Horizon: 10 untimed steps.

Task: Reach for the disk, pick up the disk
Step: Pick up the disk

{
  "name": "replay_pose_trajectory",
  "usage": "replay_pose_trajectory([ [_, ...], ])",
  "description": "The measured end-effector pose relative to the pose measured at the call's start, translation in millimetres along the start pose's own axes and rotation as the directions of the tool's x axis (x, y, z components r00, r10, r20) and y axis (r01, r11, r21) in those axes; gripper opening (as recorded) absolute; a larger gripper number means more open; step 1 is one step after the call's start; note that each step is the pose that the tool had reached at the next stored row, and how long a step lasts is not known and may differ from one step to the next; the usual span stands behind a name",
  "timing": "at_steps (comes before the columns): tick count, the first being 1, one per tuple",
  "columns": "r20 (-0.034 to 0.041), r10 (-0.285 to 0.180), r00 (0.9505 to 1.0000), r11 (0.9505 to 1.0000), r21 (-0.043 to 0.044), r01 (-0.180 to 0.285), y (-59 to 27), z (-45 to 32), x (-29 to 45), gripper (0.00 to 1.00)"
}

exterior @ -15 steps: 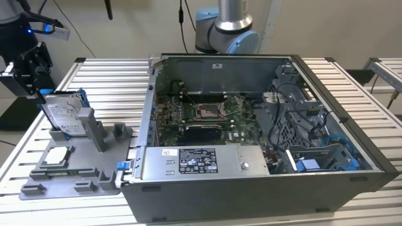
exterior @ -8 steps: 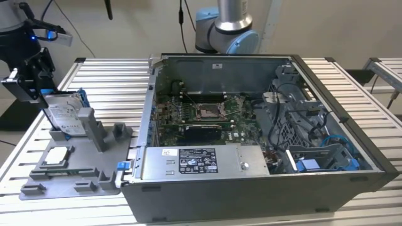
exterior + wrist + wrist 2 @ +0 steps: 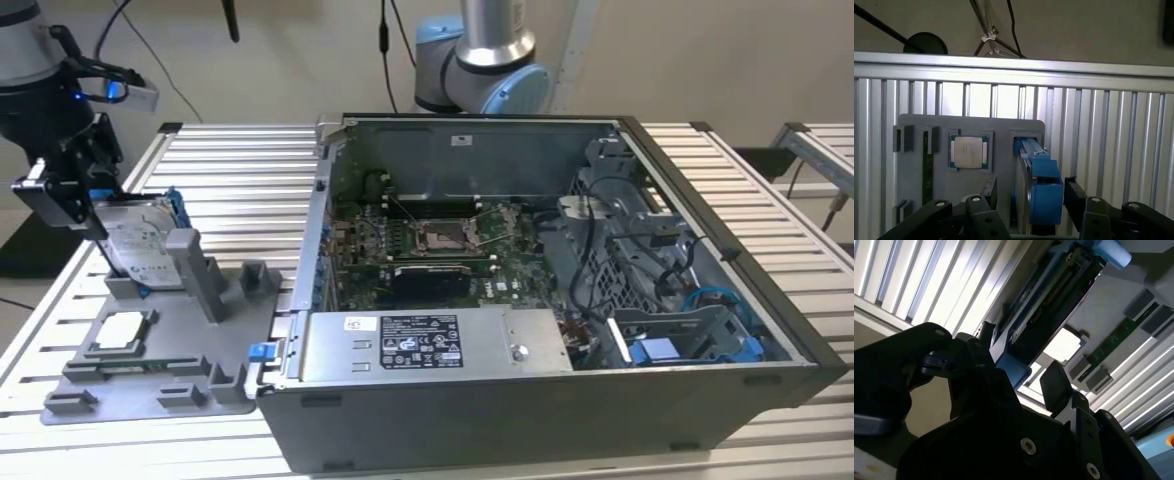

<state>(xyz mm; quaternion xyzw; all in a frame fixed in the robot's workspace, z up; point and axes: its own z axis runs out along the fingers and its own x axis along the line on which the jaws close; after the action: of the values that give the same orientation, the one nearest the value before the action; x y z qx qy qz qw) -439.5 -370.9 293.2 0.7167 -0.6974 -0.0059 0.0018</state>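
Though reach looks done, no grasp yet: gripper (image 3: 1030,190) straddles disk (image 3: 1041,170), fingers apart, nothing clamped.
Disk stands on edge at far end of grey holder (image 3: 147,375), exterior view's left, beside PC case (image 3: 561,410). I reckon closing calls for pads square on blue rails, w/ straight lift.

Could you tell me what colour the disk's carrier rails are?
Bright blue rails, clearest in the first wrist view.
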Motion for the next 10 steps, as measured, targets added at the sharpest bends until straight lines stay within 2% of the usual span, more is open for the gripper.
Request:
replay_pose_trajectory([
  [10, 0.0006, 0.025, 0.9997, 0.9997, 0.0001, -0.025, 1.2, 18.1, 0.0, 1.00],
])
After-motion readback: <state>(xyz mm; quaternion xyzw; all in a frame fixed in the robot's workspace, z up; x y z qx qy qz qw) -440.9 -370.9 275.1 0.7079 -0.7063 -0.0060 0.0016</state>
